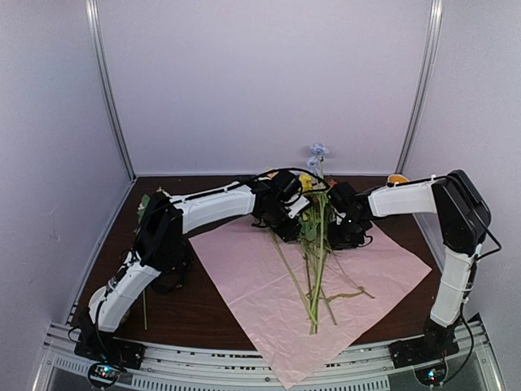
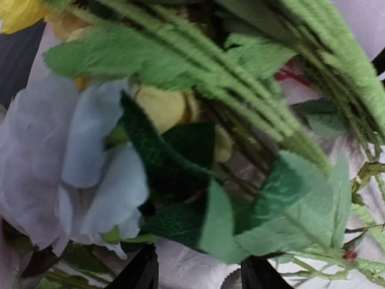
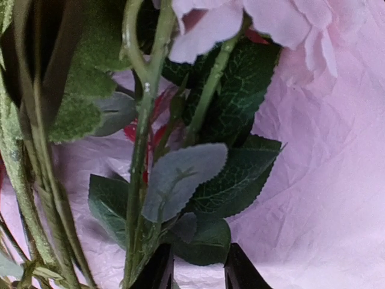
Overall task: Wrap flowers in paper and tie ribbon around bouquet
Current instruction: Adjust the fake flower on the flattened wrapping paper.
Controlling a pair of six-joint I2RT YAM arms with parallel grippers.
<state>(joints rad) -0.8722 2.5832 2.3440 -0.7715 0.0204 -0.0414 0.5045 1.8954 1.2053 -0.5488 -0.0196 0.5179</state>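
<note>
The pink paper (image 1: 269,285) lies flat on the dark table. The flowers (image 1: 316,252) rest on it, stems toward the near edge and heads at the far end, where a blue bloom (image 1: 317,149) stands up. My left gripper (image 1: 285,213) is at the heads from the left. Its jaws (image 2: 201,274) are open, with leaves and a pale blue bloom (image 2: 90,156) just ahead and only paper (image 2: 186,268) between them. My right gripper (image 1: 346,221) is on the right side, open (image 3: 198,271), a leaf (image 3: 204,241) hanging at its tips and a stem (image 3: 144,120) to their left. The ribbon is out of view.
An orange object (image 1: 397,178) sits at the back right corner. A loose green stem (image 1: 145,305) lies on the table by the left arm. Enclosure walls stand on three sides, and a metal rail (image 1: 244,354) runs along the near edge.
</note>
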